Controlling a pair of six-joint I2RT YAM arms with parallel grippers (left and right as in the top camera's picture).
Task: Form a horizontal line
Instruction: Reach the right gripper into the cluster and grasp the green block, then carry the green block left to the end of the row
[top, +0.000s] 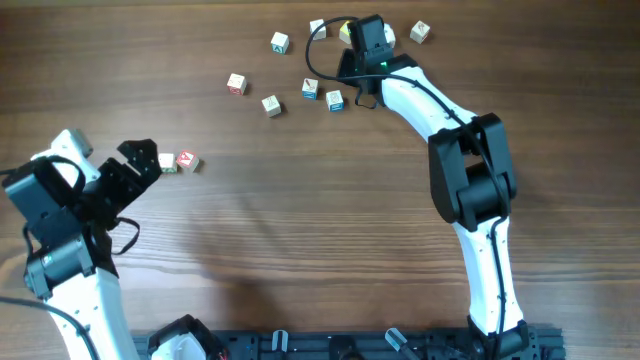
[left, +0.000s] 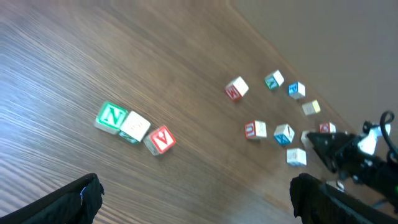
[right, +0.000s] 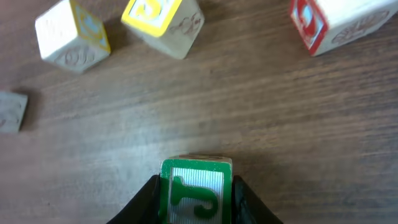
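My right pincer (right: 196, 204) is clamped on the J cube (right: 196, 183), among the loose cubes (top: 279, 42). The row (top: 176, 161) of three lies well apart, towards my left. Its long axis runs left-right, and the V cube (left: 161, 139) end is free. My left pincer (top: 148, 160), jaws spread wide, hovers high up near the row. No containers in view.
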